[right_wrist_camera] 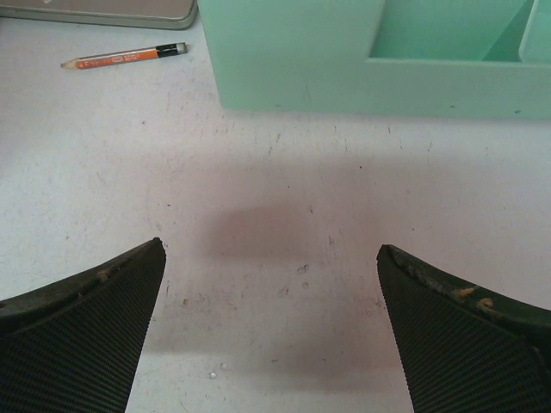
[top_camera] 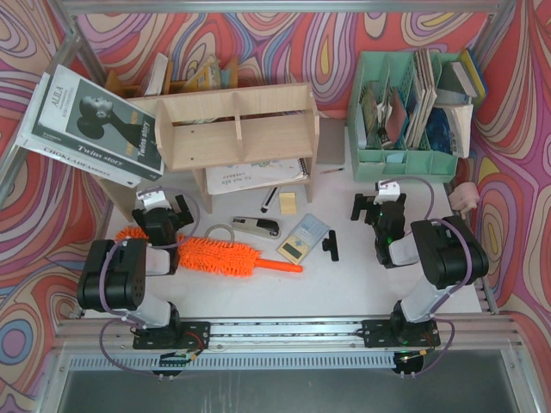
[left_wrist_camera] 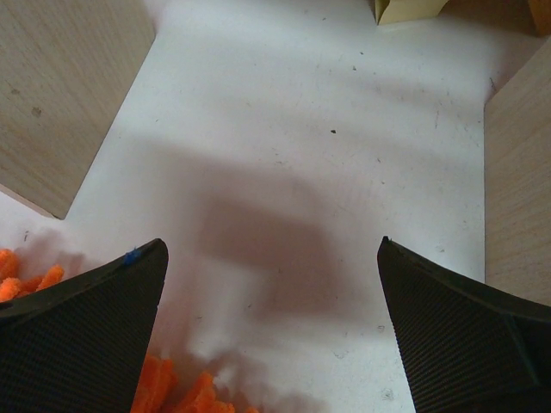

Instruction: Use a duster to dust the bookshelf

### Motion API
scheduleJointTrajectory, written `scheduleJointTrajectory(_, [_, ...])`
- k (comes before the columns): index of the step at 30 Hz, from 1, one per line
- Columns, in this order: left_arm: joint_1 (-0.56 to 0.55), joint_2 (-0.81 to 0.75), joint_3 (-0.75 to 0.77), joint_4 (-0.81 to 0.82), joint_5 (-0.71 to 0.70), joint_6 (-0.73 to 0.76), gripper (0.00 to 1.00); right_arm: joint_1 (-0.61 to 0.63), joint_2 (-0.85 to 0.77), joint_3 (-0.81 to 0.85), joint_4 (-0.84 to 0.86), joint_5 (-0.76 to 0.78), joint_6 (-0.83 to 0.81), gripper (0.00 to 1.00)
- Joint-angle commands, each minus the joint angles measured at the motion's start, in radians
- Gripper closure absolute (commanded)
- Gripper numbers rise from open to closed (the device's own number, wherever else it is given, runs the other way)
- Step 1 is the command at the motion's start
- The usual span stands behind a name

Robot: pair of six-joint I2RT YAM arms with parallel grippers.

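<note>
Long bright orange fluffy chenille duster (top_camera: 219, 255) lies flat on the white table (top_camera: 362, 275), just in front of the light plywood two-tier bookshelf (top_camera: 237, 129), thin handle pointing right. Mid-left stretch hidden under the left arm; left wrist view catches only tufts at the bottom edge. Left gripper (top_camera: 164, 205): fingers wide, empty. Right gripper (top_camera: 380, 206): wide, empty, near the mint-green plastic organiser (top_camera: 405, 159).
</note>
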Motion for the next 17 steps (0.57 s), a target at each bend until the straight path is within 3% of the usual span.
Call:
scheduleJointTrajectory(1, [0.006, -0.004, 0.013, -0.008, -0.003, -0.021, 0.01, -0.010, -0.003, 0.003, 0.066, -0.018, -0.019, 0.01])
scheduleJointTrajectory(6, [0.007, 0.003, 0.090, -0.141, 0.082, 0.016, 0.02, -0.009, -0.003, 0.002, 0.069, -0.018, -0.019, 0.01])
scheduleJointTrajectory(17, [0.006, 0.004, 0.093, -0.142, 0.100, 0.022, 0.01, -0.009, -0.002, 0.002, 0.066, -0.020, -0.018, 0.01])
